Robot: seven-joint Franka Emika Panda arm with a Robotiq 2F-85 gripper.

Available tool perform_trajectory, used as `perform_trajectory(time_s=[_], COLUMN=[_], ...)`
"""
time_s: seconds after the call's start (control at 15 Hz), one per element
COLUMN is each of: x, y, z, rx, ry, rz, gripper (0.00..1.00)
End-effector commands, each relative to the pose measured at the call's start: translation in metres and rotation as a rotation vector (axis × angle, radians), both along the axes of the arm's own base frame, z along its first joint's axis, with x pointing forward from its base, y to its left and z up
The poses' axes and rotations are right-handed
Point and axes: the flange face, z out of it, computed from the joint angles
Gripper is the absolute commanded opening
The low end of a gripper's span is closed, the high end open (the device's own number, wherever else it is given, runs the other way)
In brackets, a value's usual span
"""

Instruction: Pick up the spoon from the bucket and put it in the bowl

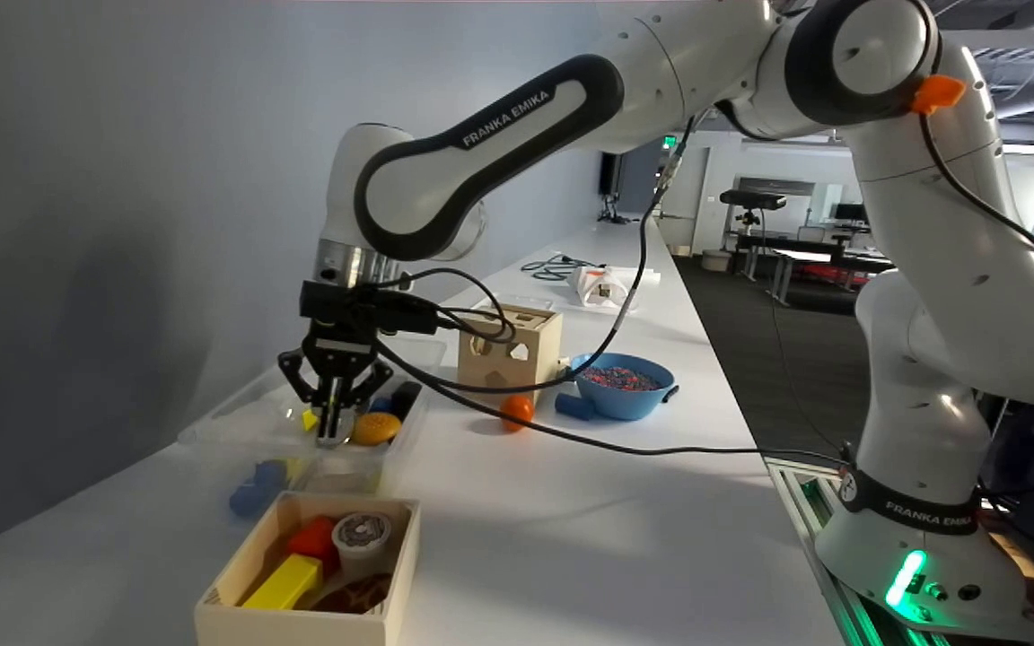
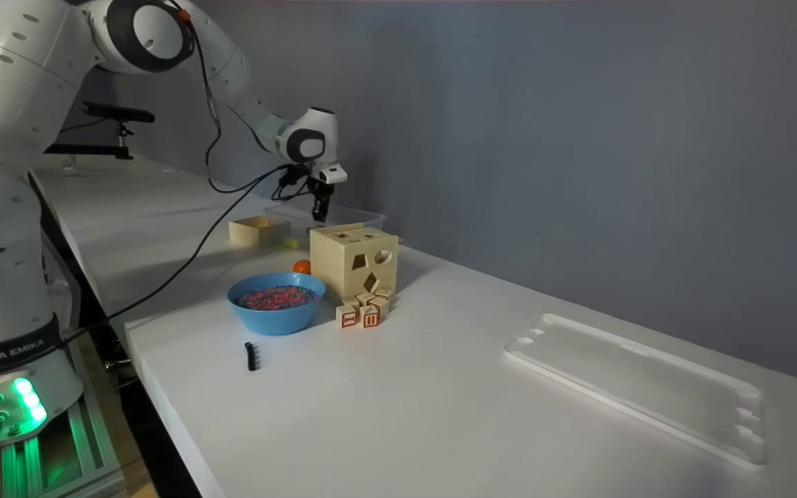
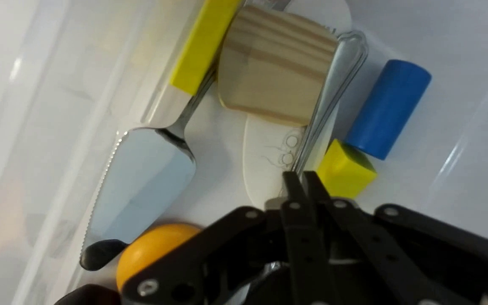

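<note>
The bucket, a clear plastic tub (image 1: 230, 426), stands by the wall; it also shows in an exterior view (image 2: 365, 219) and fills the wrist view (image 3: 49, 148). The spoon (image 3: 328, 95) has its silver handle lying across a wooden block and a white piece. My gripper (image 3: 298, 176) is down in the tub, its fingers nearly together with the spoon's metal beneath them. The spoon's far end is hidden by the fingers. The gripper also shows in both exterior views (image 1: 330, 431) (image 2: 319, 213). The blue bowl (image 1: 629, 408) (image 2: 276, 320) holds small red and blue bits.
In the tub lie a cake server (image 3: 142, 178), an orange piece (image 3: 155, 245), a blue cylinder (image 3: 390, 108) and yellow blocks (image 3: 345, 171). A wooden cube (image 2: 353, 259) stands between tub and bowl. A wooden tray (image 1: 405, 556), orange ball (image 1: 517, 411) and letter blocks (image 2: 369, 316) are nearby.
</note>
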Motion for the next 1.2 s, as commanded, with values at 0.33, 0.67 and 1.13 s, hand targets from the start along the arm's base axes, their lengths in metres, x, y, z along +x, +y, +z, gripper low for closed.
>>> perform_trajectory(time_s=[0.33,0.67,1.13], x=[-0.014,-0.009,0.008], y=[-0.015,-0.027,-0.036], z=[-0.012,-0.022,-0.041], rx=[-0.037,-0.052,-0.042], ry=[0.012,0.016,0.082], rz=[-0.120,-0.187,-0.221], gripper=[0.76,1.00,0.87])
